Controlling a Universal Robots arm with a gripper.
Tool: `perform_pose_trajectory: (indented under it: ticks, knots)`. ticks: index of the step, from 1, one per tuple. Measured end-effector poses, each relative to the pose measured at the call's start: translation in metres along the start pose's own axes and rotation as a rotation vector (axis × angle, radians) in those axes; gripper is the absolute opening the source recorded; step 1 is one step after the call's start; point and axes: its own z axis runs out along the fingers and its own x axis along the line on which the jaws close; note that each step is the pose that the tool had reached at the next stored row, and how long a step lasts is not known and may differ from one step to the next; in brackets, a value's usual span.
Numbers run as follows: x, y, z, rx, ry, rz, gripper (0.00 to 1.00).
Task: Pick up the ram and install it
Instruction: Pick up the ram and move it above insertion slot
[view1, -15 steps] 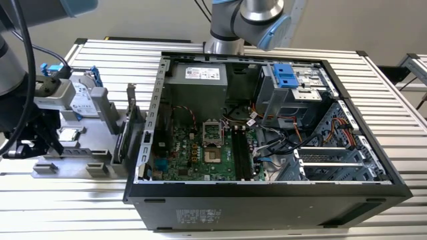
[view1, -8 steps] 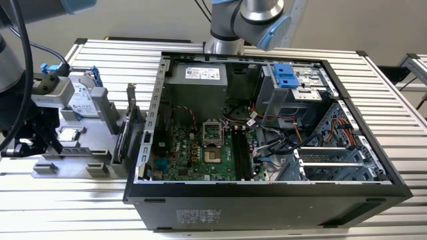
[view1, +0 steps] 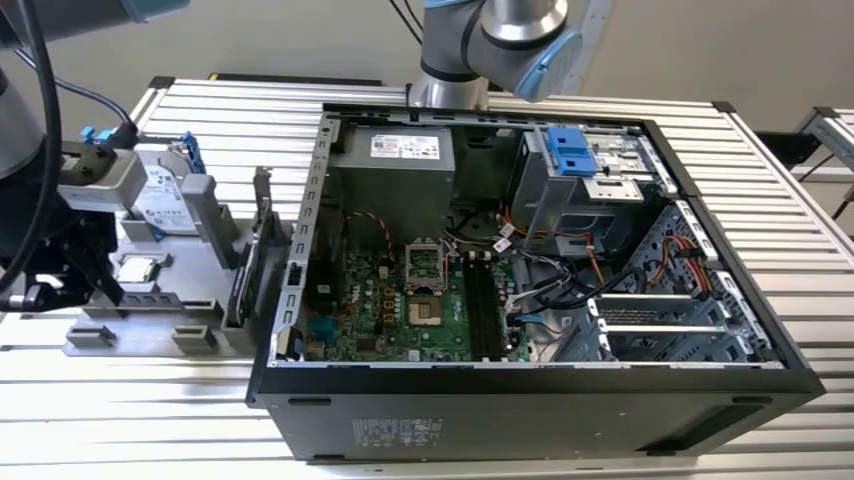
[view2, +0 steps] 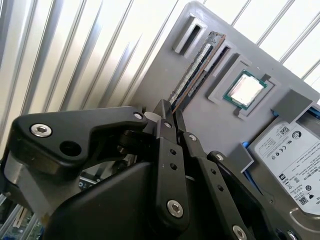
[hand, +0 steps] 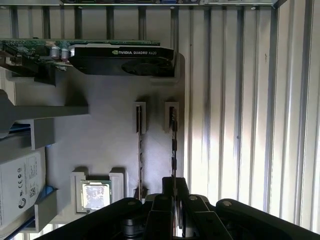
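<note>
Evidently the hand (hand: 175, 184) pinches the ram (hand: 173, 145) by one end; grey tray (hand: 100, 145) beneath.

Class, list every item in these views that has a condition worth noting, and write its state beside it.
ram: upright on edge, lifted out of its tray slot, not installed.
gripper: at one end of the ram.
CPU chip: flat in its recess.
hard drive: flat, label up.
expansion card: standing on edge in the tray.
computer case: side open, motherboard exposed.
</note>
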Motion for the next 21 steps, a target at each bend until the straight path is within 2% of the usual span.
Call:
perform_pose_trajectory:
  ticks: [21]
  knots:
    - [0.0001,-0.0002,-0.0134,-0.0001,0.0000,0.005,0.00]
